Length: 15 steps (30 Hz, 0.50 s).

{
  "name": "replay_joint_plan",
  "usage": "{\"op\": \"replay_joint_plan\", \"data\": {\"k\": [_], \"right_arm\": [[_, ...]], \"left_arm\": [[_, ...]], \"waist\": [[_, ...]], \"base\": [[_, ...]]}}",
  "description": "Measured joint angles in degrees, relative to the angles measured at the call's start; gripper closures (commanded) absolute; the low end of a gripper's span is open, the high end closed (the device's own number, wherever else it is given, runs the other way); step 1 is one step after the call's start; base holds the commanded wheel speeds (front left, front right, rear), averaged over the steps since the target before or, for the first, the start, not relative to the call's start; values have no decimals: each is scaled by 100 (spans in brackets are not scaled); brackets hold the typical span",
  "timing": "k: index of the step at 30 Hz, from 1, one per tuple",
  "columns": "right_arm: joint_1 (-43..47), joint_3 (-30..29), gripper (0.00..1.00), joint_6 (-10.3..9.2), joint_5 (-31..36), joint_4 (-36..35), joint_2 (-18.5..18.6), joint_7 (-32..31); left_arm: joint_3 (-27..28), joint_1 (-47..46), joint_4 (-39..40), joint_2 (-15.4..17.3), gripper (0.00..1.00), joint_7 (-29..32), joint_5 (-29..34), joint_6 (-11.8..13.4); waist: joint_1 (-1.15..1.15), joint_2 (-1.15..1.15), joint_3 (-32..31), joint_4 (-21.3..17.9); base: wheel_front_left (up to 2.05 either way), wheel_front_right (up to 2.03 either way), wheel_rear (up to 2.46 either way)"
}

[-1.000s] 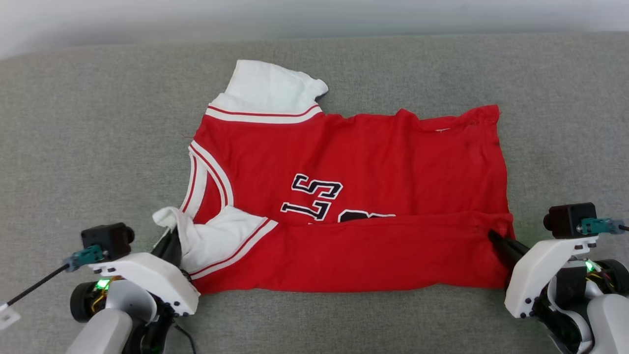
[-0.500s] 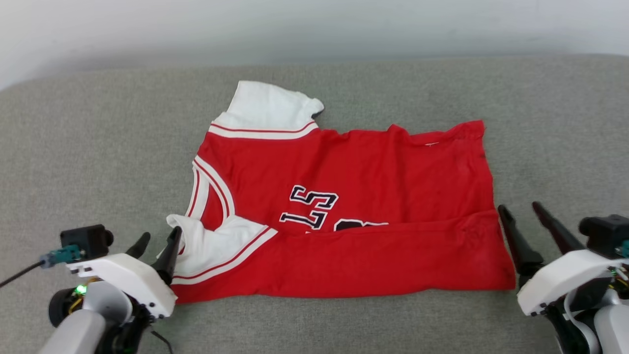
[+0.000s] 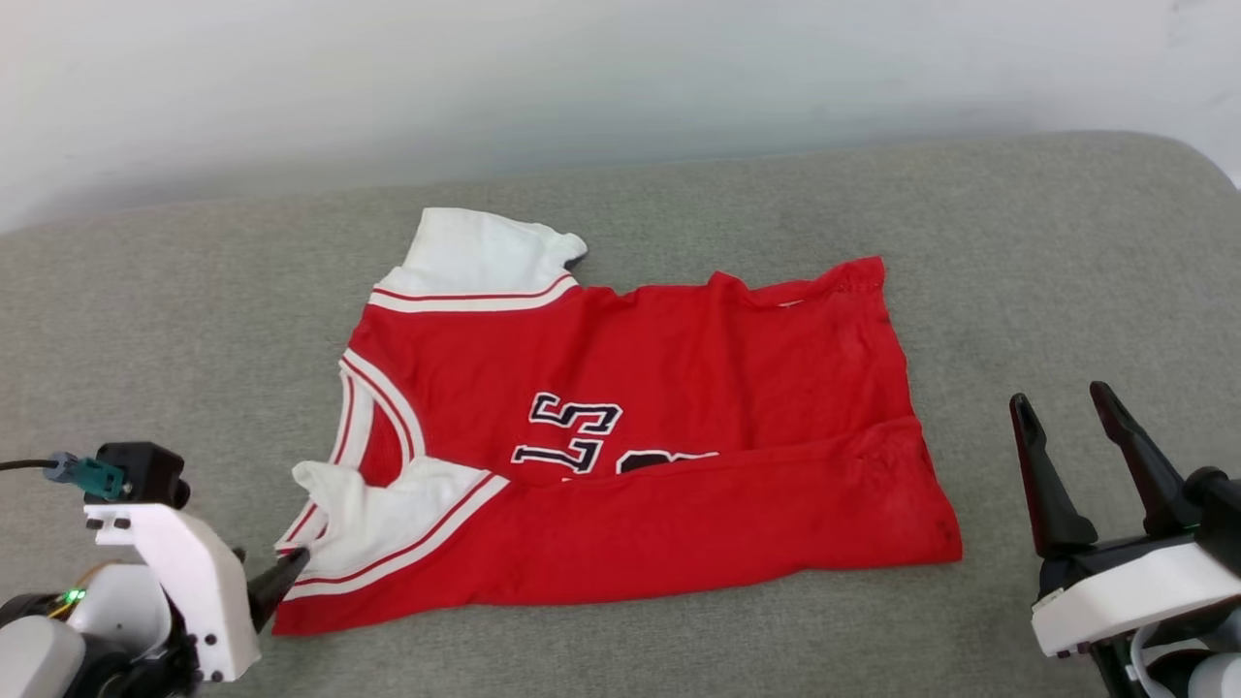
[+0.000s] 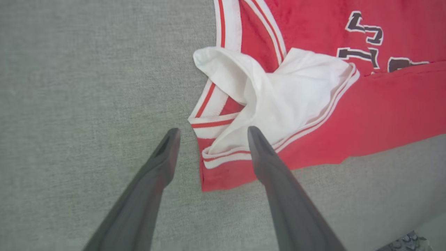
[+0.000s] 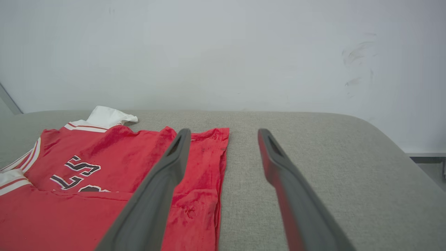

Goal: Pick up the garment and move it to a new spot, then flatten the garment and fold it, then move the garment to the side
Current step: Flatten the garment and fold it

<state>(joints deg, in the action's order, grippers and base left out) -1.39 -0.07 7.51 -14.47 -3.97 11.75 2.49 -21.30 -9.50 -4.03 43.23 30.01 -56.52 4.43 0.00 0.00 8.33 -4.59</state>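
The red jersey (image 3: 630,456) lies across the middle of the head view on a grey upholstered cushion (image 3: 1018,242), collar toward the left of the frame and hem toward the right. Its near long edge is turned up over the body, so the crease cuts through the lower part of the black lettering. The near white sleeve (image 4: 289,94) is tucked on top at the lower left. The far sleeve (image 3: 475,257) juts out at the upper left, so I judge that side not yet folded.

The left gripper (image 4: 212,129) is spread open with nothing in it, its tips on either side of the striped corner by the collar. Whether they touch the cloth I cannot tell. The right gripper (image 3: 1059,396) is also wide open and empty at the lower right, apart from the hem corner. That spacing leaves the laid fold undisturbed.
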Motion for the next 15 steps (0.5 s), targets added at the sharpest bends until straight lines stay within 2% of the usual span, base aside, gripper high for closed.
{"op": "replay_joint_plan", "data": {"k": [5, 12, 13, 15], "right_arm": [[53, -3, 0, 0, 15, -213, -174, -97], [40, 13, 0, 0, -45, -234, -254, -144], [24, 8, 0, 0, -80, -220, -254, -169], [16, -12, 0, 0, -187, -202, -249, -278]], "left_arm": [[-36, 197, -22, 148, 0, 576, -270, 221], [36, 124, -358, -35, 2, 591, -490, 214], [29, 96, -425, -67, 52, 625, -552, 198], [43, 54, -553, -129, 100, 635, -643, 130]], "waist": [[0, 0, 166, -178], [-1, 0, 498, -370], [-1, 0, 531, -392], [-2, 0, 573, -422]], "base": [[0, 0, 0], [0, 0, 0], [0, 0, 0], [0, 0, 0]]}}
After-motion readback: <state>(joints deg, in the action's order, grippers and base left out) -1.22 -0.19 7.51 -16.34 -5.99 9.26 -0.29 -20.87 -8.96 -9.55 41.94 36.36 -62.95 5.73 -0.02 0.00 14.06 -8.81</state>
